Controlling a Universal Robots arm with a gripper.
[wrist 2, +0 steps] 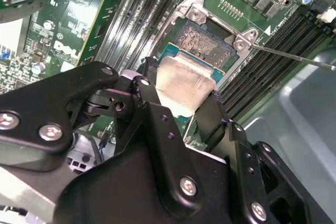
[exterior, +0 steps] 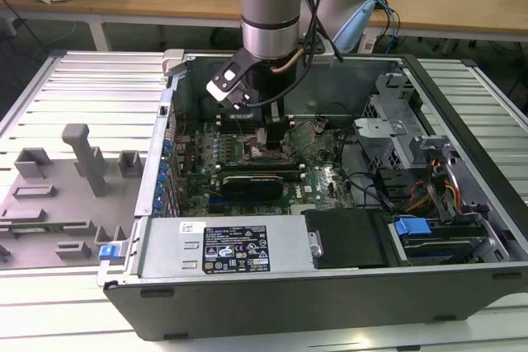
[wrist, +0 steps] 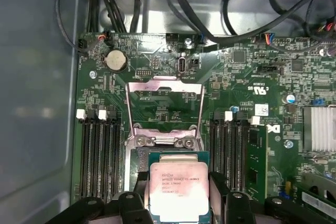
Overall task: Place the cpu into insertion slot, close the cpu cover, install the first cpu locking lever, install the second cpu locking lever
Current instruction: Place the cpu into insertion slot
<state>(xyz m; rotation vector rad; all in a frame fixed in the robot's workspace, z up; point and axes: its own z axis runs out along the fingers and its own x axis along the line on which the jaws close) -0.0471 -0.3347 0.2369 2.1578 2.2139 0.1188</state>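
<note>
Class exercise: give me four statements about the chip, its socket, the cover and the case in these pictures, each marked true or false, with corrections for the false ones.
1. The hand grips the cpu between its fingers. True.
2. The cpu cover is shut over the insertion slot. False: it is flipped open, away from the slot.
3. Part of the insertion slot's contact field lies bare beyond the cpu. True.
4. The computer case is closed. False: it lies open, with the motherboard exposed.

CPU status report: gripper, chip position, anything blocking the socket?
Gripper fingers shut on the cpu. Cpu over the insertion slot, contact field partly uncovered. Cpu cover swung open; nothing blocking the slot.
</note>
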